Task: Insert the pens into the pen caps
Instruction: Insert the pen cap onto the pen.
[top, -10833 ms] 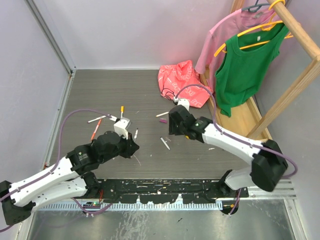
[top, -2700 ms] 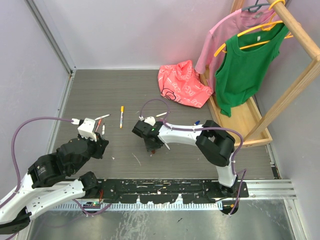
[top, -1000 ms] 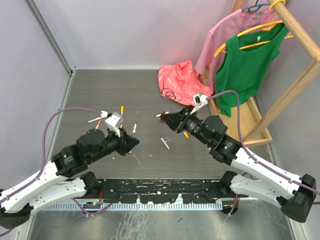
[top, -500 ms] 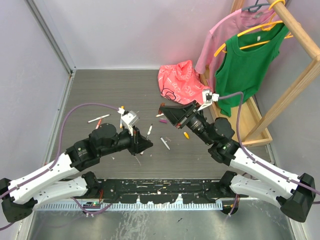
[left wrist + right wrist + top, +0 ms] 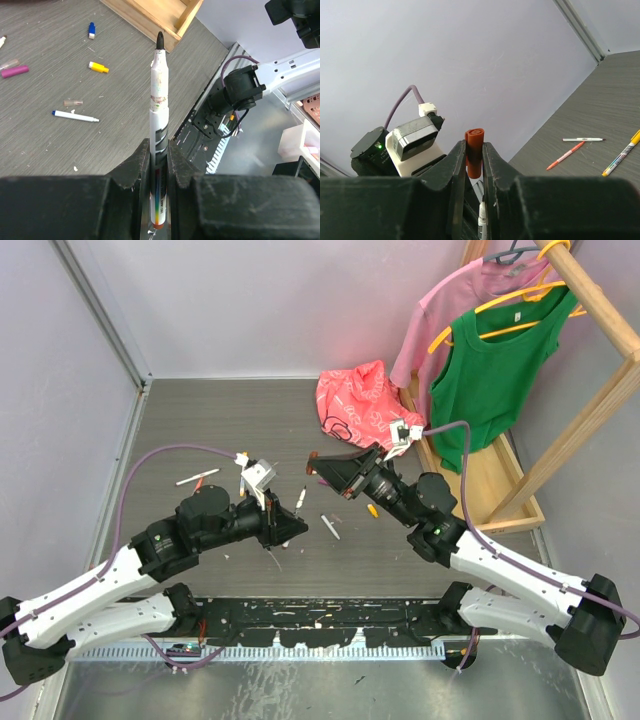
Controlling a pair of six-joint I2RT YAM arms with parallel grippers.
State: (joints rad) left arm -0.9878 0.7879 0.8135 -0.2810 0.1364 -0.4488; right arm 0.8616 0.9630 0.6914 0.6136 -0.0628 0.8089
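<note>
Pens (image 5: 329, 527) on grey tabletop (image 5: 230, 420), lilac walls (image 5: 280, 300)

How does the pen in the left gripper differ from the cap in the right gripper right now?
The pen is long and white with a dark tip; the cap is stubby and red. The pen sticks far out of the left gripper; the cap barely clears the right gripper. Both are clamped between fingers, held off the table, and not yet joined.

White pen (image 5: 159, 100), dark red cap (image 5: 474, 150)
Black tip and rainbow band on the pen; counter (image 5: 40, 145) streaked grey.
</note>
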